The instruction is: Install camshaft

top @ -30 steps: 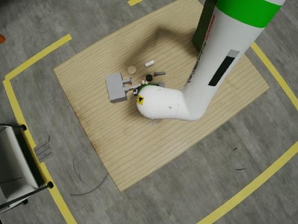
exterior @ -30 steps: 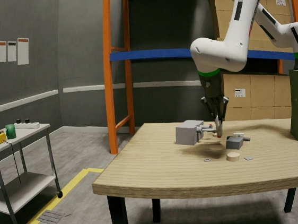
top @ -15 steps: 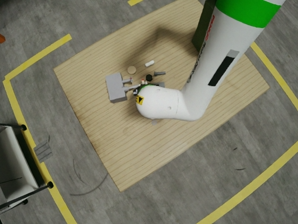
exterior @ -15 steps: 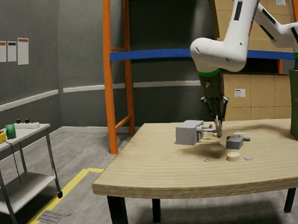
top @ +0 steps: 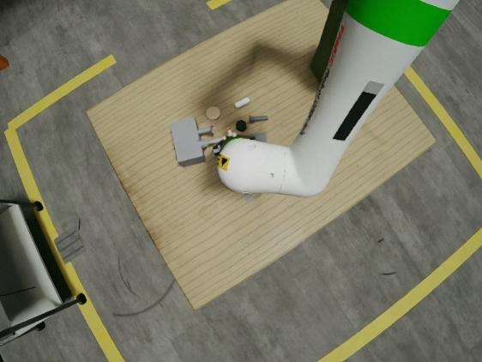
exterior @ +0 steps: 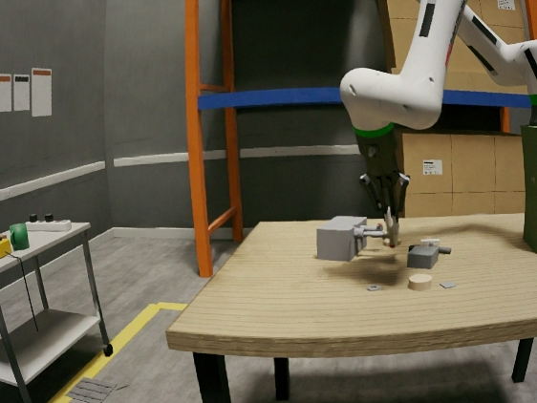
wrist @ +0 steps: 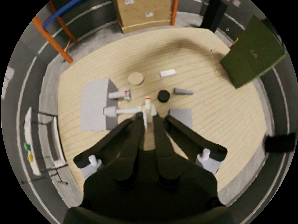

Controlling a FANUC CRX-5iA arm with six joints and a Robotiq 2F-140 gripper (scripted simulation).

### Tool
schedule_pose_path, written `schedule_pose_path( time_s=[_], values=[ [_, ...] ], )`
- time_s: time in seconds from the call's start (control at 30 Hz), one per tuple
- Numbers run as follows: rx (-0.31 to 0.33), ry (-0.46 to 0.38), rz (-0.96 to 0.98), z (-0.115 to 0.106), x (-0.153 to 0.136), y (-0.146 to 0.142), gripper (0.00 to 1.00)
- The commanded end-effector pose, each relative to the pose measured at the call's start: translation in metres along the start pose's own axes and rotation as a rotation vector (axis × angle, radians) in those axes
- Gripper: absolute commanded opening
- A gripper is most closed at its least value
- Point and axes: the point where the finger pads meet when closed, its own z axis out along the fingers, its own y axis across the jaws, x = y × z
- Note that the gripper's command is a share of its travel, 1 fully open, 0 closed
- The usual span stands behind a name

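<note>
The grey engine case [top: 187,141] stands upright on the wooden table; it also shows in the side view [exterior: 339,237] and the wrist view [wrist: 96,106]. Two shafts stick out of its front face. The crank shaft with its small gear [top: 211,128] is the farther one. The camshaft [exterior: 379,234] lies level, its shaft end at the case front and its pale big gear with a red mark [exterior: 392,239] at the outer end. My gripper [exterior: 390,219] points straight down and is shut on the big gear's rim [wrist: 148,111]. How deep the shaft sits is hidden.
A tan disc [top: 213,113], a white cylinder [top: 242,102], a black knob [top: 241,124] and a grey bolt [top: 258,117] lie behind the gripper. A grey block [exterior: 422,256], a washer [exterior: 373,287] and a small plate [exterior: 447,285] lie near it. The dark robot base [exterior: 529,186] stands at the right.
</note>
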Motion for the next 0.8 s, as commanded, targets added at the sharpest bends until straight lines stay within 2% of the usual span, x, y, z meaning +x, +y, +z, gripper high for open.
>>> schedule_pose_path(
  time_s=[0.0,0.77],
  values=[
    [0.001,-0.001,0.000,-0.0009,-0.0001,-0.0020,0.14],
    [0.001,-0.001,0.000,-0.0009,-0.0001,-0.0072,0.14]
  ],
)
